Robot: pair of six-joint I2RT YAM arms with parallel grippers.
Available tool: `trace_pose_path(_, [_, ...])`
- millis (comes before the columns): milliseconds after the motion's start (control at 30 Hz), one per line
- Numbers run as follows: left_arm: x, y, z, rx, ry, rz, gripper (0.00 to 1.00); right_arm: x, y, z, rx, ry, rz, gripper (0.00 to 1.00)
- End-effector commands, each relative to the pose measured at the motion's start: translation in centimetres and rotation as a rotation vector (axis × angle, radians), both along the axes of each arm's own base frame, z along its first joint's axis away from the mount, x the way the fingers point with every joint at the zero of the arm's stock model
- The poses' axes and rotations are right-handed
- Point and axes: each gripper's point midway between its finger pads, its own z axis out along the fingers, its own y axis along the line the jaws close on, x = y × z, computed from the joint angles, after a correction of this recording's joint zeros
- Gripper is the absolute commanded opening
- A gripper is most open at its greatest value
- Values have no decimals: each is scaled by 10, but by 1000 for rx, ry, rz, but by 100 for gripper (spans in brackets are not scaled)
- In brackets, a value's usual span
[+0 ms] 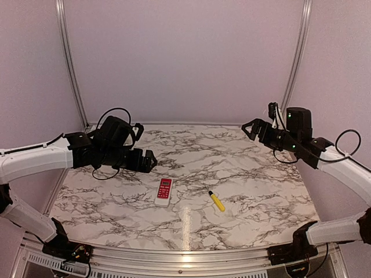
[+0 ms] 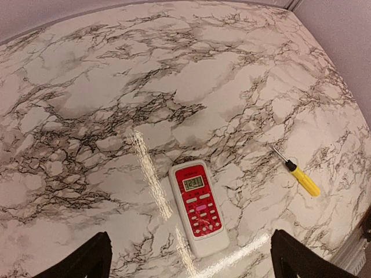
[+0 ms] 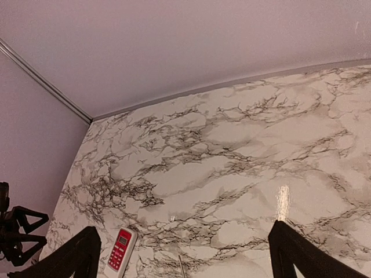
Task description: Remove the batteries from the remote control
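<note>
The remote control (image 1: 164,191) lies flat on the marble table (image 1: 243,168), red button panel and small display facing up. The left wrist view shows the remote control (image 2: 199,207) below and between the two black fingers of my left gripper (image 2: 190,233), which hovers open above it, touching nothing. In the top view the left gripper (image 1: 149,160) hangs just behind and left of the remote. My right gripper (image 1: 249,128) is held high at the back right, open and empty. From there the remote control (image 3: 120,250) appears far off at lower left. The batteries are hidden.
A yellow-handled screwdriver (image 1: 216,201) lies on the table to the right of the remote; the left wrist view has the screwdriver (image 2: 301,178) at the right. Pale walls with metal corner rails (image 1: 69,63) enclose the table on three sides.
</note>
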Motion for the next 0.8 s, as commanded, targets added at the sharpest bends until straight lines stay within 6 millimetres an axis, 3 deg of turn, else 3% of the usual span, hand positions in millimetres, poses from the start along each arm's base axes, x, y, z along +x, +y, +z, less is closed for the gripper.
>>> trace_pose_path(0, [-20,-6,-19,81,66,33,99,2,13,13,41,-4,23,99])
trace_pose_path(500, [-66,-42,-79,183,187,61,99,-1,7,-25,-65,157,3,99])
trace_pose_path(767, [-73,-49,-114,210,274,121,99,2,10,-38,-144,202,40,99])
